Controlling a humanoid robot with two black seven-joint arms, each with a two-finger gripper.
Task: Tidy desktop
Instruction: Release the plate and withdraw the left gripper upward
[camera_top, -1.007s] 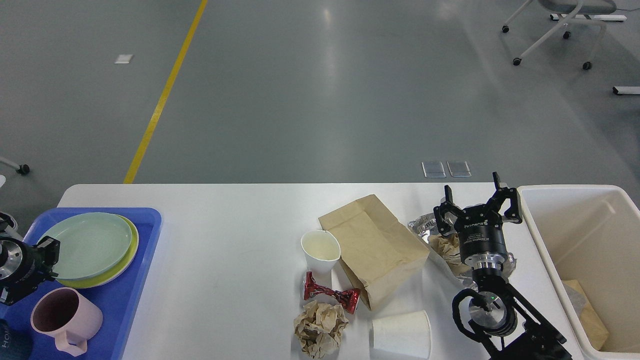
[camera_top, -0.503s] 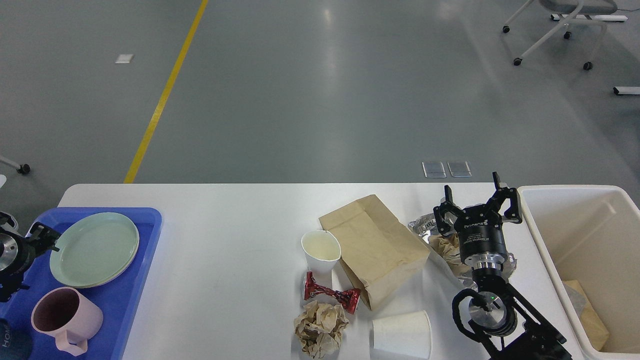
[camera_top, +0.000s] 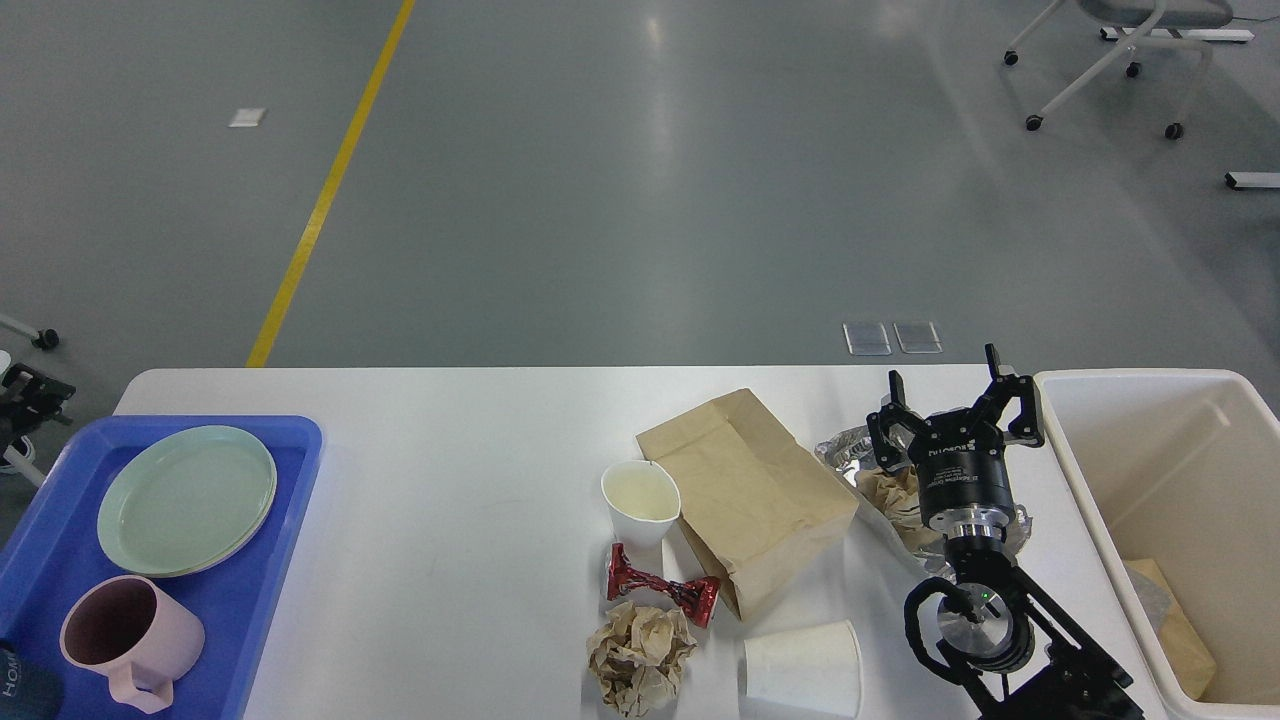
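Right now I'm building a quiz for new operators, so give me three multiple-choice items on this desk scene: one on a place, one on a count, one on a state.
1. Where does the pink mug stand?
A. In the blue tray
B. In the cream bin
C. On the brown paper bag

2. How many white paper cups are on the desktop?
A. One
B. Two
C. Four

3. How is the right end effector?
A. Shut on the red wrapper
B. Holding a cup
C. Open, holding nothing

Answers:
1. A, the mug sits on the tray's blue floor, nearer than the green plate.
2. B, one upright cup beside the bag and one lying cup at the near edge.
3. C, its fingers stand spread above the foil and crumpled paper with nothing between them.
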